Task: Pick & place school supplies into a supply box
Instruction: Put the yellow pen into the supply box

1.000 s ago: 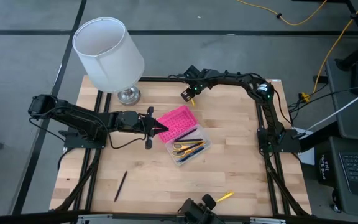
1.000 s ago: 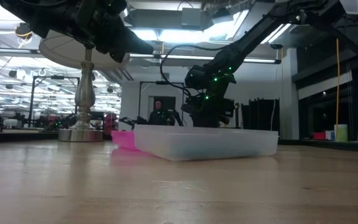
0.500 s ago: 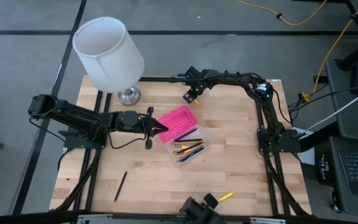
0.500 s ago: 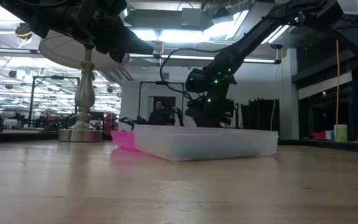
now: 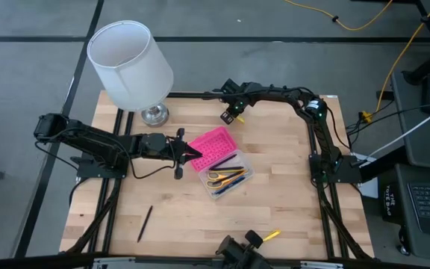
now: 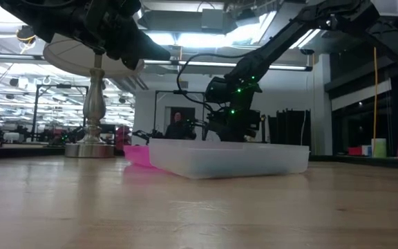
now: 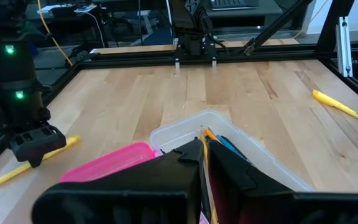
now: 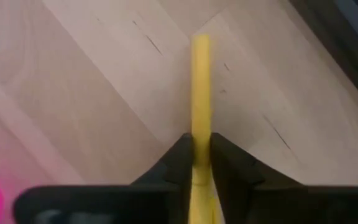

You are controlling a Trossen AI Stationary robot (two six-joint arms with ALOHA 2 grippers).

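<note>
The supply box lies open mid-table: its clear base (image 5: 230, 176) holds the scissors (image 5: 216, 178) and several pens, and its pink lid (image 5: 213, 144) lies flat on the far-left side. My left gripper (image 5: 198, 155) hovers shut above the lid's left corner, raised clear of it (image 6: 150, 52). My right gripper (image 5: 230, 116) is near the table's far edge, shut on a yellow pen (image 7: 36, 163). A black pen (image 5: 145, 223) and another yellow pen (image 5: 269, 236) lie flat on the table near the near edge. My right gripper pinches the yellow pen between its two fingers (image 8: 178, 155), coming from above and pointing down. The fingers lie across the shaft (image 8: 199, 127), and both ends stick out past them (image 7: 5, 179). The pen is about level and low; whether it rests on the table I cannot tell.
A lamp with a white shade (image 5: 129, 63) stands on its metal base (image 5: 154, 114) at the far-left corner. The box base's clear wall (image 6: 226, 159) stands mid-table. Bare wood (image 5: 170, 194) lies between the box and the near edge. A camera mount (image 5: 237, 254) sits at that near edge.
My right gripper, shut on the yellow pen, has edged slightly toward the table's right. The left arm and the box have kept still.
</note>
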